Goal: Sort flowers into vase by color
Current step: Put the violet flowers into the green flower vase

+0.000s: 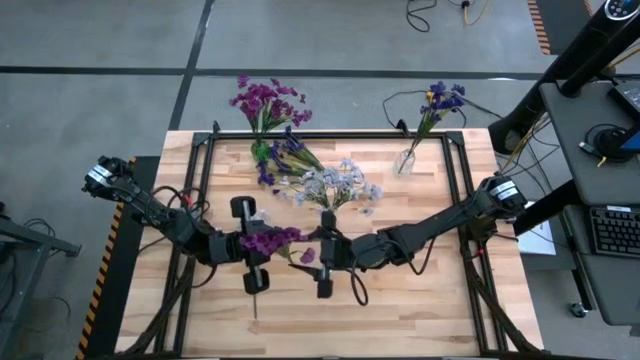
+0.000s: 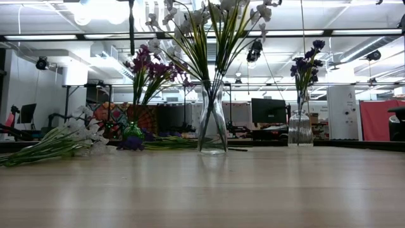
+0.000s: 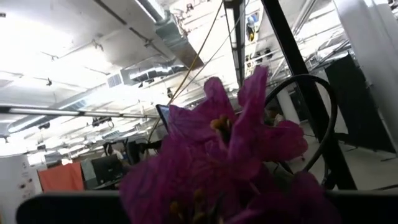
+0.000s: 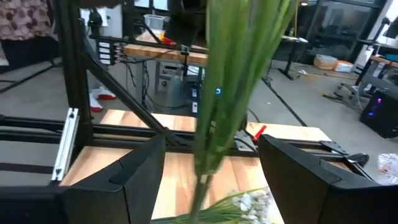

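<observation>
Two grippers meet at mid-table, and your next move turns on the magenta spray (image 1: 268, 240) that lies between them. Its blossom end sits at the left gripper (image 1: 250, 247), filling the left wrist view with purple petals (image 3: 236, 146), so you are holding it right at the head; those fingers are clenched.

The right gripper (image 1: 325, 262) stands just beside it. In its own wrist view, green stems (image 4: 233, 81) hang in the wide gap between its spread fingers (image 4: 140, 177), untouched.

The spray's long axis runs up and down, with the blossoms above the stems. Its likely target, the vase with magenta flowers (image 1: 262, 105), stands at the far edge, nearer your left arm.
</observation>
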Available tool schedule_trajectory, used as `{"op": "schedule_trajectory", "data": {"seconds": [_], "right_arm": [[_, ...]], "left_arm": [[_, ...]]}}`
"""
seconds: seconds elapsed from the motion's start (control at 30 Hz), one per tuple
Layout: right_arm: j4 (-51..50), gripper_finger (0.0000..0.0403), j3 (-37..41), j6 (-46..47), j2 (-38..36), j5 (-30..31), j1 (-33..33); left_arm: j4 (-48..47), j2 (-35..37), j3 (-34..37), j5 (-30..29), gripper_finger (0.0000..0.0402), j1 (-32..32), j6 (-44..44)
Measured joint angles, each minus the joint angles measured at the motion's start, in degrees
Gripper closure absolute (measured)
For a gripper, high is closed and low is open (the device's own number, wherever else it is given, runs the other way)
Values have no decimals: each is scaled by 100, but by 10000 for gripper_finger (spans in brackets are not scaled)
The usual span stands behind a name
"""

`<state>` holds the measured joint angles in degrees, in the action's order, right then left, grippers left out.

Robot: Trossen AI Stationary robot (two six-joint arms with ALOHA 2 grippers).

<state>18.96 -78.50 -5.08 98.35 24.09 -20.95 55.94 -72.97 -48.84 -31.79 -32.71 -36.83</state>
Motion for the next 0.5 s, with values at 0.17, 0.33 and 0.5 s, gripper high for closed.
{"op": "schedule_trajectory", "data": {"seconds": [0.17,0.33,0.5], "right_arm": [[79,160,0,4,0,-13,17],[163,160,-4,13,55,-13,78],[330,163,-29,-68,223,-154,105]], "left_arm": [[91,0,0,297,344,23,-115],[109,0,-2,1044,344,65,-155],[298,-101,-2,1177,344,137,-191]]}}
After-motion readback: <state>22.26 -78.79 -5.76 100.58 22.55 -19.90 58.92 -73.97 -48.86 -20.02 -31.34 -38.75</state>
